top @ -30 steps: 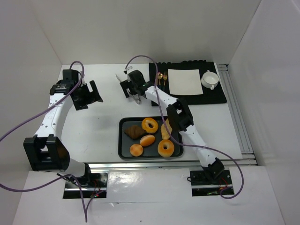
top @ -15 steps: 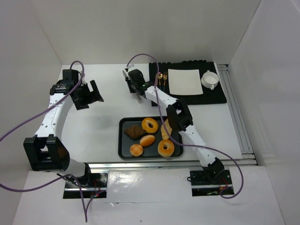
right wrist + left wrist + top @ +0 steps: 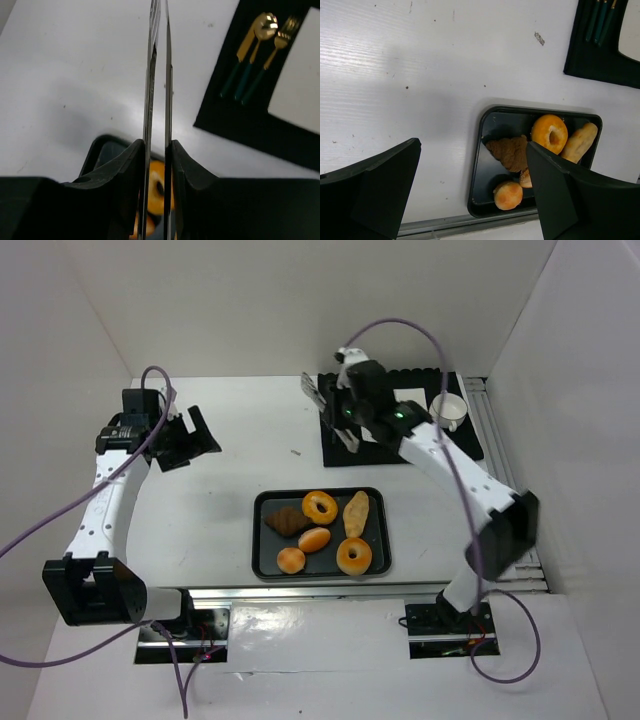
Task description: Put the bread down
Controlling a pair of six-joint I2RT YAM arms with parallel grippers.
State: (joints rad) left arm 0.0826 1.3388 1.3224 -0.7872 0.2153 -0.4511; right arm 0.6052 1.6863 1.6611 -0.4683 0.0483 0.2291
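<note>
On the left, the left gripper point(image 3: 190, 435) hangs over the white table point(image 3: 200, 520), well apart from the bread. Its wrist view shows the two black fingers point(image 3: 380, 195) spread wide with nothing between them.

At the table's middle, near the front edge, sits the black rectangular tray point(image 3: 262, 555), and all the bread lies in it. Reading across, we see a dark brown pastry point(image 3: 287, 522) in the upper left, a small round bun point(image 3: 291, 560) below it, and an oval golden bun point(image 3: 314, 539) between them and slightly right. Then comes a ring doughnut point(image 3: 308, 506) at the top, a second ring doughnut point(image 3: 341, 556) at the lower right, and a long pale roll point(image 3: 355, 513) above that one. No gripper touches any of these pieces.

Further right and toward the back, the right gripper point(image 3: 156, 147) hovers over the left edge of the black placemat point(image 3: 465, 445). Its fingers are clamped on thin metal tongs point(image 3: 168, 90), whose two blades are squeezed almost together. The blades hold nothing.

On the mat we see gold-headed cutlery with teal handles point(image 3: 246, 55). Beside it lies a white rectangular plate point(image 3: 300, 70), partly hidden by the arm in the top view. A white cup point(image 3: 450, 408) stands at the mat's right end.
</note>
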